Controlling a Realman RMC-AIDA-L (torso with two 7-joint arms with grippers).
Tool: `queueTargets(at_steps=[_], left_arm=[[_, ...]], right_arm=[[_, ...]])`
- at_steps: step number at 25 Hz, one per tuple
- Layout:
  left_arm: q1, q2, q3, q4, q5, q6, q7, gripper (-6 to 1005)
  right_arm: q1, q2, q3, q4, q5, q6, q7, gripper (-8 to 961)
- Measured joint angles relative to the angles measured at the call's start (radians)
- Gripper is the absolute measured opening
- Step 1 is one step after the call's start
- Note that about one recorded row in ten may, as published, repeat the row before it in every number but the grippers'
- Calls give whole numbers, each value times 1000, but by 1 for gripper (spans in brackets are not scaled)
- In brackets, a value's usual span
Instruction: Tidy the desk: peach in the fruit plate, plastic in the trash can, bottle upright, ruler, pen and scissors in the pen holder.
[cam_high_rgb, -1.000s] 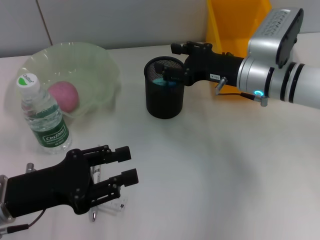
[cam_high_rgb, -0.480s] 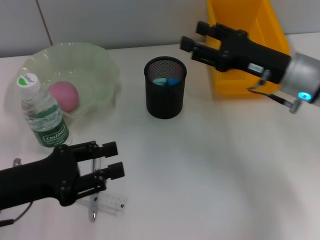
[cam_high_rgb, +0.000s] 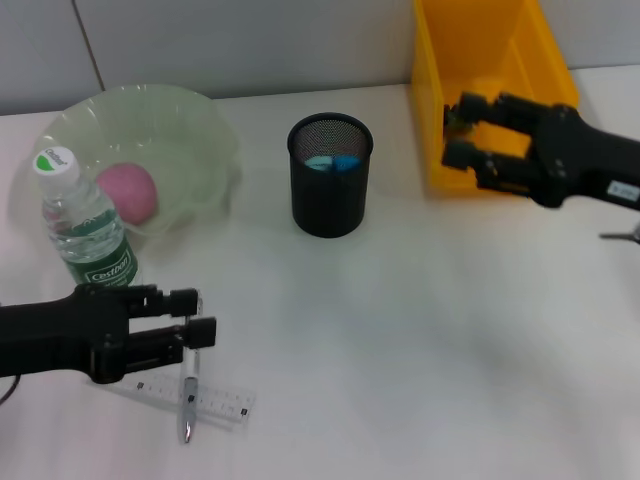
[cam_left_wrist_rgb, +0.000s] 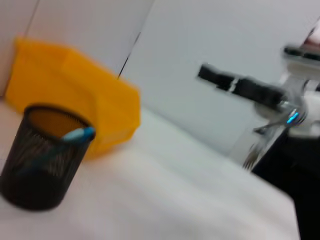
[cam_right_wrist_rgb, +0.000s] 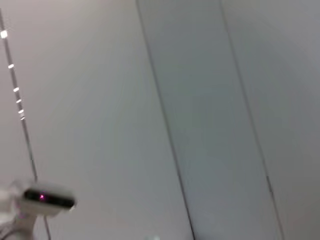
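A pink peach lies in the pale green fruit plate at the back left. The water bottle stands upright in front of the plate. Blue scissors handles stick out of the black mesh pen holder, which also shows in the left wrist view. A clear ruler and a pen lie crossed near the front left. My left gripper hovers open just behind them, holding nothing. My right gripper is open and empty beside the yellow trash can. Some plastic is in view in the trash can.
The trash can stands at the back right, close to the pen holder. The right arm shows far off in the left wrist view. The right wrist view shows a wall and part of the left arm.
My right gripper pulled out of the pen holder and swung right to the trash can, leaving the scissors inside. My left arm drew back to the left, uncovering the ruler and pen.
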Motion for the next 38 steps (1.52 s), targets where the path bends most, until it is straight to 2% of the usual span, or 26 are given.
queueTargets(at_steps=[2,3,7,8,13,14,19,21,23,26,31,33,36,38], left_arm=[[2,-15,-13,93,75,18,-81,529],[3,-23,-16,176,129,48,-126,528],[-3,-25,-16,258,161,94,-124,527],[-17,-22,-11,290,193,117,-79,528],[-42,-20,-8,298,256,126,36,539],[-66,-22,-6,303,304,130,131,549],[-119,-25,2,310,369,137,186,598],[-185,-28,63,317,470,149,204,617],[-185,-28,63,317,470,149,204,637],[-236,-32,140,329,556,141,245,666],[-294,-33,196,327,612,119,319,825],[-294,-33,196,327,612,119,319,833],[-361,-33,309,265,692,77,344,846],[-375,-33,333,247,706,70,344,846]], right_arm=[[-13,-2,12,-2,-22,-7,7,733],[-18,-2,16,-1,-28,-7,10,733],[-35,0,22,10,-34,1,32,733],[-37,0,22,13,-38,3,39,733],[-39,5,15,38,-61,9,83,733],[-38,6,15,48,-64,16,89,733],[-28,12,19,70,-98,62,139,733],[-25,14,21,70,-113,82,155,732],[-25,14,21,70,-116,104,158,732],[-24,14,22,69,-118,138,174,732],[-19,13,23,72,-124,187,199,732],[-19,16,23,73,-125,200,204,732],[-18,17,23,73,-125,207,213,732],[-18,17,22,70,-125,208,220,732]])
